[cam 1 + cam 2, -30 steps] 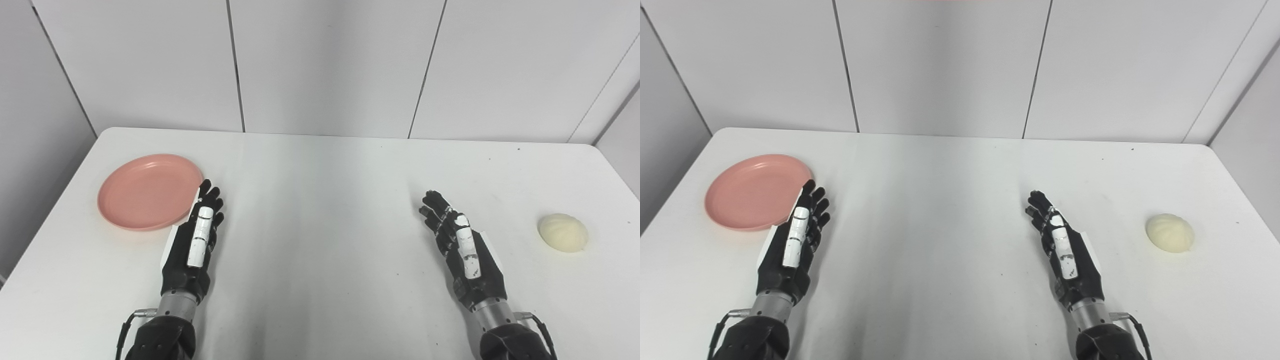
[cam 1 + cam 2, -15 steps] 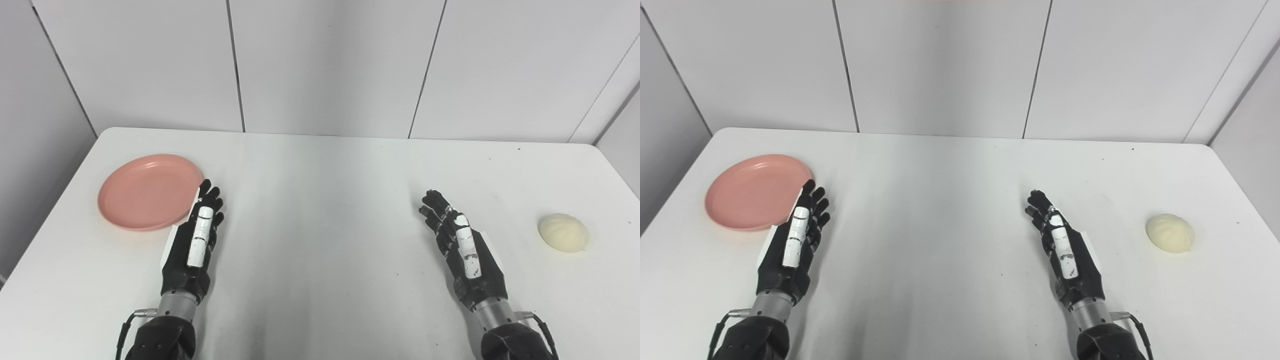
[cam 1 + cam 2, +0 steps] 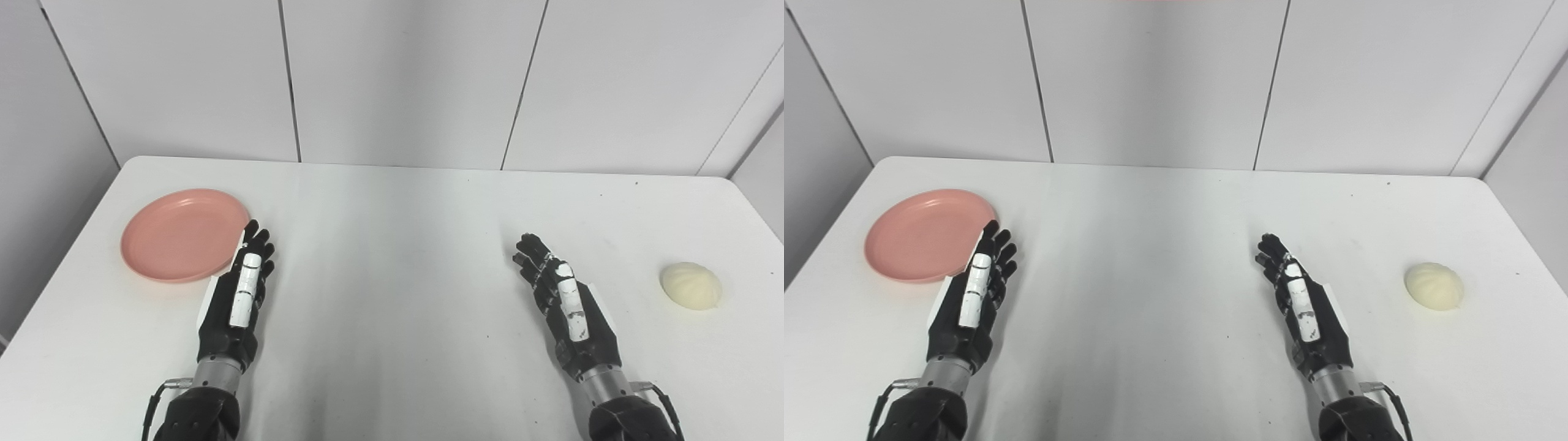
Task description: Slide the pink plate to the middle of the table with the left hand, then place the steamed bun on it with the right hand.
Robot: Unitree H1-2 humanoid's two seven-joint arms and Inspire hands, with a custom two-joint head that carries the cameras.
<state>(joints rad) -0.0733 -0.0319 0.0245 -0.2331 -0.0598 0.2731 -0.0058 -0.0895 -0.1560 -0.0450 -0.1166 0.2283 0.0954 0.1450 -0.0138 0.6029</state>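
On the white table (image 3: 392, 208) the pink plate (image 3: 184, 234) sat at far left, empty. Left hand (image 3: 237, 300) lay just beside its right rim, fingers extended, holding nothing. Right hand (image 3: 566, 306) likewise extended and empty, well apart from the steamed bun (image 3: 691, 285) at far right.

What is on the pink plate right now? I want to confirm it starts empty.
Nothing lies on the pink plate; its surface shows bare. The left hand covers a sliver of its right rim. The steamed bun sits far right on the table.
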